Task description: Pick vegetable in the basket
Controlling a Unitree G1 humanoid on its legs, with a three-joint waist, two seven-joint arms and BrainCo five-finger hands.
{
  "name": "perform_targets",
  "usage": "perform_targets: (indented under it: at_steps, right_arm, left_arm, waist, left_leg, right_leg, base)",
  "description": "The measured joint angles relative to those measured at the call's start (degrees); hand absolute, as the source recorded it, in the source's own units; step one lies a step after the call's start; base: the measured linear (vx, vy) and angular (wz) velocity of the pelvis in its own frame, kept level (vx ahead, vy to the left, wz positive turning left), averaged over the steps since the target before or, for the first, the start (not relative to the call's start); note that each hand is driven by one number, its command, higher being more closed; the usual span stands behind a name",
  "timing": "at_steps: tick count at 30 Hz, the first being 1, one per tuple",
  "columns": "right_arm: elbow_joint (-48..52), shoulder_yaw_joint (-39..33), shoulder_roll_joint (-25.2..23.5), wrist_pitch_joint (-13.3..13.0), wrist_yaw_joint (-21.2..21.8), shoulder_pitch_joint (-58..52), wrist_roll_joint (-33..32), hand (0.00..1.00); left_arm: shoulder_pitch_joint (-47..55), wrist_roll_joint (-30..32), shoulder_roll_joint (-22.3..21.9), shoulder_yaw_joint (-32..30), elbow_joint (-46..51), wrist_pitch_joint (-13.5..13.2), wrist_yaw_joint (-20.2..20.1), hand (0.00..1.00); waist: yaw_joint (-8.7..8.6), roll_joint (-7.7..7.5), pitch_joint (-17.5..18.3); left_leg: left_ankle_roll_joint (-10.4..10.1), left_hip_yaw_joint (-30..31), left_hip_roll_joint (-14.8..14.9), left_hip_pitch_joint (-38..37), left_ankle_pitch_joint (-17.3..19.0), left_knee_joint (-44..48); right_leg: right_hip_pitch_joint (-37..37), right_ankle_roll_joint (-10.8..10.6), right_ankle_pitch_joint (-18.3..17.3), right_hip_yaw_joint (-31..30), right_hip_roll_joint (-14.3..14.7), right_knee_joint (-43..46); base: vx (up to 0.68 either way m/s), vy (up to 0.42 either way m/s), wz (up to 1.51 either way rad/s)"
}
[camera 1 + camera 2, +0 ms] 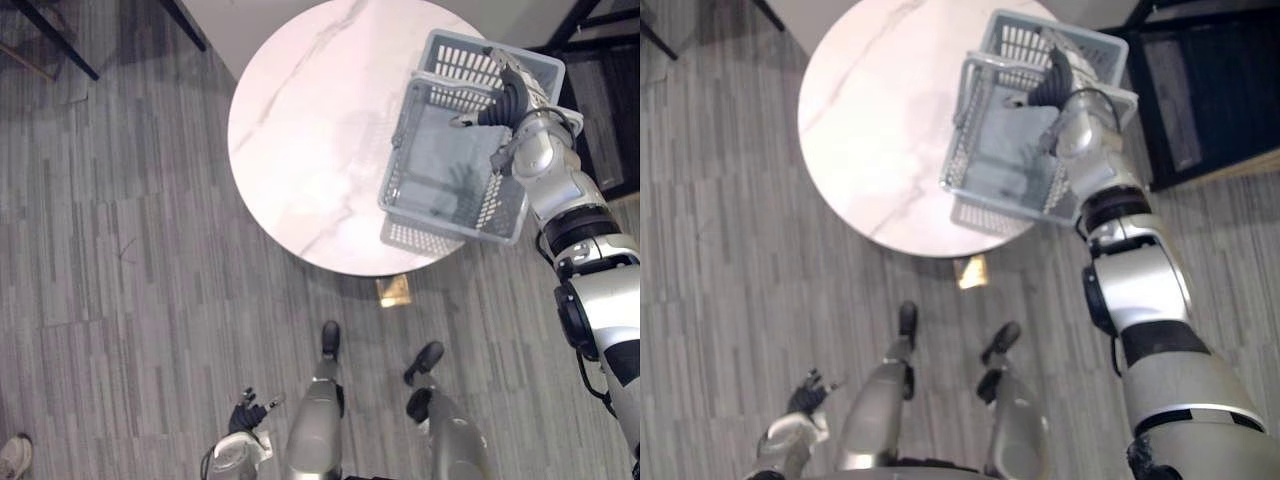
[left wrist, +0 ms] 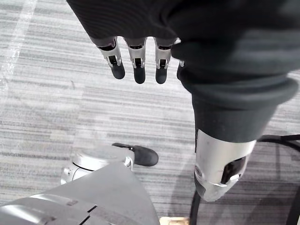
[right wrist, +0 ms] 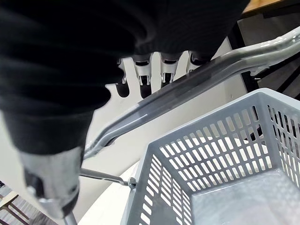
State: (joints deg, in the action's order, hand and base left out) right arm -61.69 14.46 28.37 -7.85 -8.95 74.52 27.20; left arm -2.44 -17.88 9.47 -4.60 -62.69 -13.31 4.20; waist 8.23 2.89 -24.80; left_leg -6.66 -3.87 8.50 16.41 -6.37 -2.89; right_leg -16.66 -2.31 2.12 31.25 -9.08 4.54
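Clearly, the grey slatted basket (image 1: 402, 160) is seen at the right side of the round white marble desk (image 1: 300, 130), with its near right corner reaching out past the desk's rim. It is not gripped by its handle (image 3: 187, 89): the right robot hand (image 1: 510, 98) is open round that bar, the fingers (image 3: 143, 77) on one side and the thumb set apart on the other, as seen in the right wrist view. Whether the basket is resting on the desk or is just clear of it cannot be told. A plain grey bottom is shown inside the basket, ringed by slotted walls. The left robot hand (image 1: 248, 412) is held low over the grey plank floor (image 1: 120, 250), well apart from the desk, with its fingers straight and released and nothing in them. A light shoe (image 1: 12, 455) of a person is seen on the floor at the lower left corner.
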Motion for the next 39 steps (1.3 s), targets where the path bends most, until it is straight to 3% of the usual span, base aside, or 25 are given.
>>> perform_targets:
  at_steps: [4,5,14,15,36,37,39]
  right_arm:
    - [0.0,2.99,0.9,-0.21,0.0,0.21,4.41,0.0]
    - [0.02,4.6,1.26,-0.48,0.14,0.21,5.5,1.0]
    - [0.41,13.95,4.96,-3.05,2.8,0.15,13.47,1.0]
    - [0.42,14.38,4.93,-3.53,2.96,-0.2,13.44,0.0]
    - [0.7,15.08,5.35,-4.1,3.74,-5.01,13.32,0.0]
    - [0.7,15.07,5.35,-4.11,3.97,-5.06,13.33,1.0]
    - [0.71,14.91,5.35,-4.16,4.23,-5.22,13.37,1.0]
  left_arm:
    - [0.0,-0.02,0.0,-0.02,-0.12,0.02,0.0,0.0]
    - [0.0,-0.02,0.0,-0.05,-0.13,0.03,-0.01,0.0]
    - [0.13,-0.02,0.01,-1.44,-1.09,0.14,-0.67,0.0]
    - [0.15,-0.02,0.02,-2.04,-1.17,0.15,-0.67,0.0]
    - [0.2,0.0,0.33,-2.44,-1.33,0.21,-0.67,0.0]
    - [0.21,0.0,0.33,-2.43,-1.34,0.22,-0.67,0.0]
    - [0.21,0.0,0.33,-2.44,-1.33,0.22,-0.67,0.0]
  waist:
    - [0.05,0.09,-0.05]
    - [0.04,0.09,-0.05]
    - [0.2,0.08,-0.02]
    - [0.28,0.07,-0.02]
    - [1.4,-0.21,3.19]
    - [1.39,-0.22,3.19]
    - [1.29,-0.21,3.19]
  left_leg:
    - [0.08,0.25,0.01,0.38,-0.18,0.02]
    - [0.09,0.48,-0.01,0.45,-0.2,0.01]
    - [0.21,3.09,-0.79,1.62,-0.5,-0.08]
    - [0.27,3.24,-0.91,1.75,-0.56,-0.1]
    - [0.56,3.28,-1.51,1.64,-1.65,-1.08]
    - [0.56,3.24,-1.53,1.6,-1.65,-1.1]
    - [0.6,3.19,-1.63,1.57,-1.68,-1.12]
  right_leg:
    - [-0.28,0.0,-0.01,0.24,-0.09,0.21]
    - [-0.28,-0.01,-0.02,0.38,-0.13,0.27]
    - [-0.3,-0.05,-0.07,2.27,-1.17,0.81]
    - [-0.31,-0.06,-0.07,2.52,-1.24,0.84]
    - [-1.35,-0.06,-0.05,1.82,-2.37,2.24]
    - [-1.36,-0.06,-0.05,1.77,-2.4,2.29]
    - [-1.47,-0.07,-0.06,1.69,-2.55,2.48]
  base:
    - [-0.01,0.006,0.03]
    - [-0.01,0.01,0.06]
    - [-0.01,0.017,0.12]
    - [0.01,0.007,0.12]
    - [0.0,-0.002,0.01]
    - [-0.01,-0.008,-0.03]
    - [0.0,0.0,0.0]
